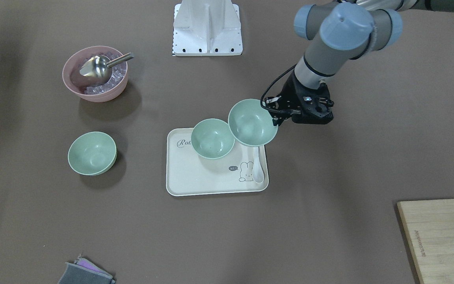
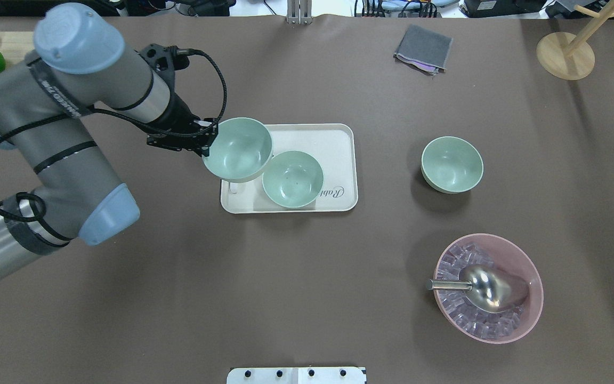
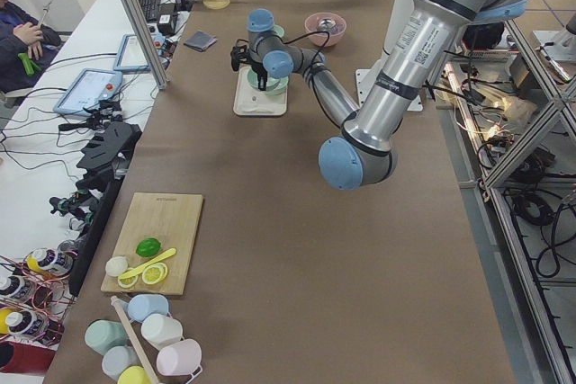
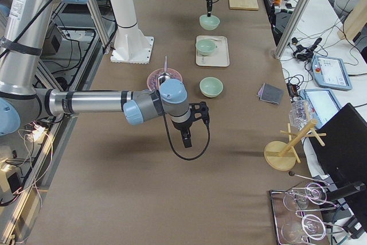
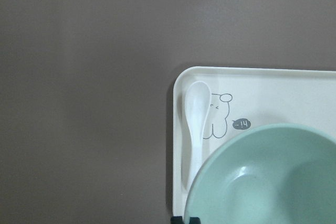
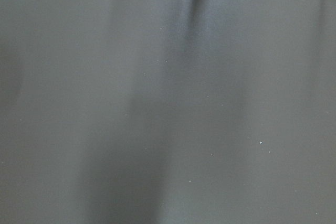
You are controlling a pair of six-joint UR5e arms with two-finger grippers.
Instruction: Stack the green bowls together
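1. At the tips of the left pincer [image 1: 276, 118] we have the held bowl [image 1: 250, 122]. The jaws are closed tight on its near rim, and the bowl hangs level and mouth up, lifted off the desk [image 1: 329, 197].
2. Why the rim pinch? I'd say it leaves the underside free, so the bowl can drop straight into another one.
3. Just past the held bowl, on the side away from the pincer, sits the tray bowl [image 1: 212, 139]. It is upright on the tray [image 1: 195, 181] with its mouth open, which makes it the likely nest. The two rims overlap in the front view, but I can't tell whether they touch.
4. Below the pincer's load, a white spoon [image 1: 258, 169] lies along the tray's near edge, out of the way of the tray bowl.
5. Well apart from the pincer, beyond the tray, the far bowl [image 1: 92, 153] waits alone on the desk, not yet stacked.
6. Farther off again is the pink bowl [image 1: 93, 92], with a metal scoop [image 1: 97, 67] resting on clear cubes. It is not part of this job.
7. Over bare desk, well away from the bowls, hangs the right pincer [image 4: 186, 139]. I can't tell whether it is open or closed.
8. The count: three green bowls, none nested yet; one pink bowl, one scoop, one tray, one spoon, two pincers.
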